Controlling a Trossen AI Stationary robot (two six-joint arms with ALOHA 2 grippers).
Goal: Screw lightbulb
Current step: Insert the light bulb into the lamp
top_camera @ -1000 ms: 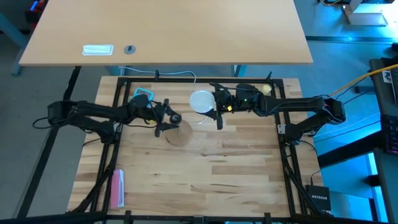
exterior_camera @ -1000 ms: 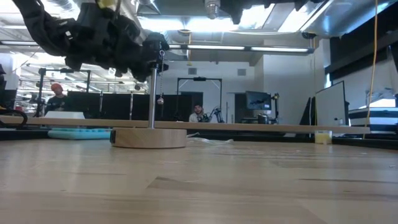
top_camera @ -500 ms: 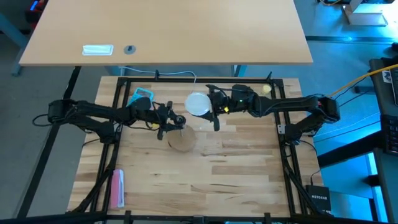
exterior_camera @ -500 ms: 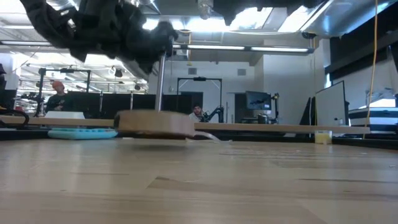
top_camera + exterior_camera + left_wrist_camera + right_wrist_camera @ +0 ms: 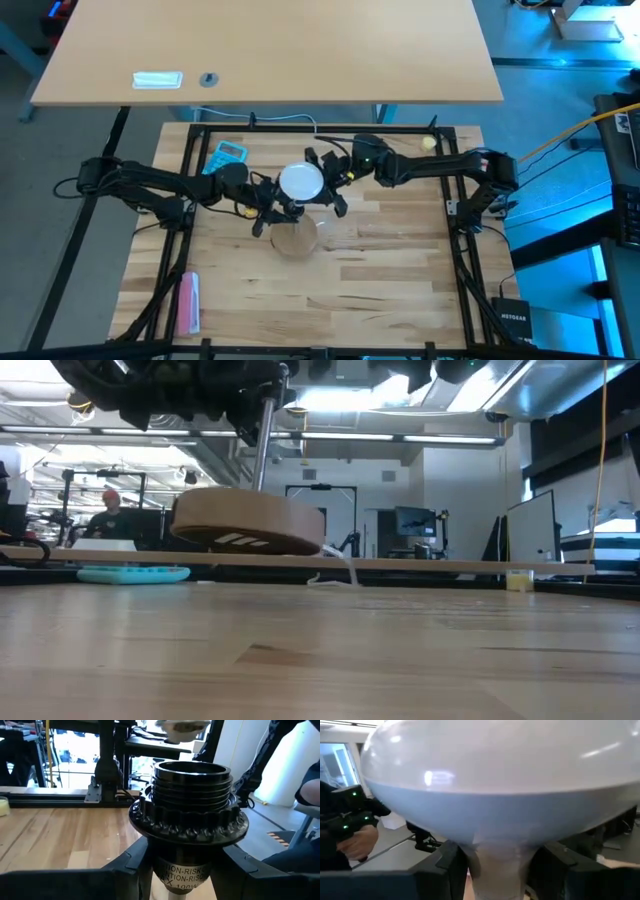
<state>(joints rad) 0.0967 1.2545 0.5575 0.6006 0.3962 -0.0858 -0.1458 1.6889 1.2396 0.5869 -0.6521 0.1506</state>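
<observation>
A: Starting nearest the camera, what's on the wooden table [image 5: 350,270]?

B: In the high view a pink object [image 5: 188,302] lies near the front edge, at about 8 o'clock from the table's middle. Nothing touches it.

A: And at the middle?

B: The left gripper [image 5: 268,205] is clamped on the black socket [image 5: 192,802] of the lamp stand; the left wrist view shows its fingers [image 5: 131,862] pressed against the socket's stem from both sides. The stand's round wooden base [image 5: 248,528] is off the table and tilted, as the low view shows.

A: Where's the lightbulb [image 5: 301,183]?

B: Right above that socket, at about 12 o'clock from the wooden base in the high view. The right gripper [image 5: 322,183] grips it: in the right wrist view the fingers [image 5: 444,865] close on its narrow neck under the white dome. In the left wrist view the bulb shows just above the socket's open mouth, apart from it.

A: Farther back?

B: A light-blue object [image 5: 228,153] sits at about 10 o'clock from the bulb, and a small yellowish ball [image 5: 428,144] near the far edge at 2 o'clock. In the low view, a person [image 5: 108,518] shows in the room behind.
</observation>
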